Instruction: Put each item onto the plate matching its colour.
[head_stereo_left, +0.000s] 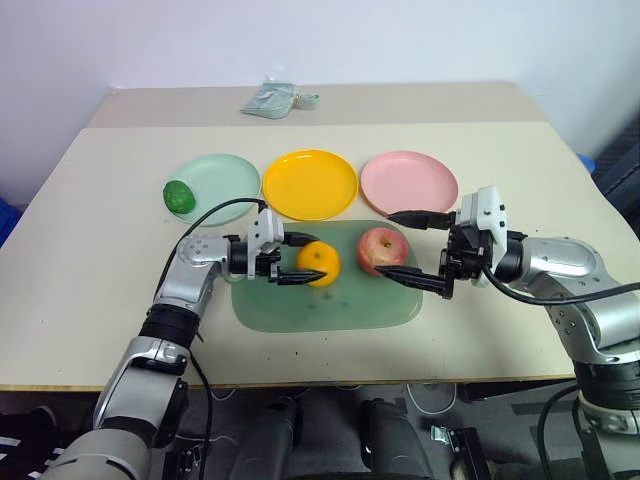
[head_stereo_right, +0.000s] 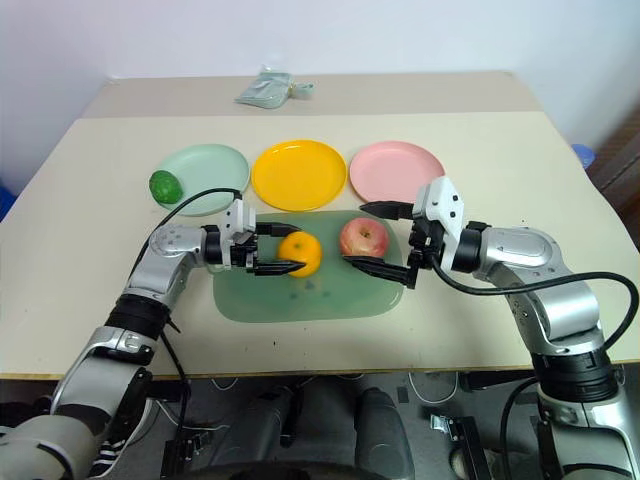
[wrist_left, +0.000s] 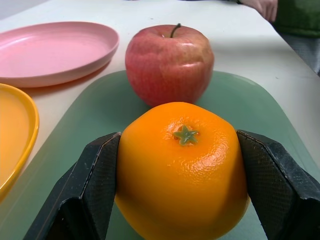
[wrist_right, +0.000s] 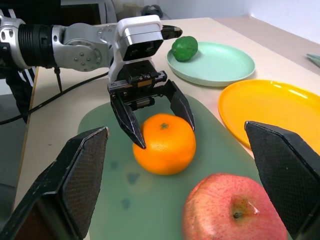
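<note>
1. Three plates stand in a row across the table.
2. The mat lies just in front of them.
3. The citrus sits on the mat, left of the apple.
4. The bumpy fruit rests on the leftmost plate's left rim.
5. A pouch lies behind the plates.

Three fruits, three plates, one green mat, one packet.

Bright, even light; soft shadows, sharp focus.
</note>
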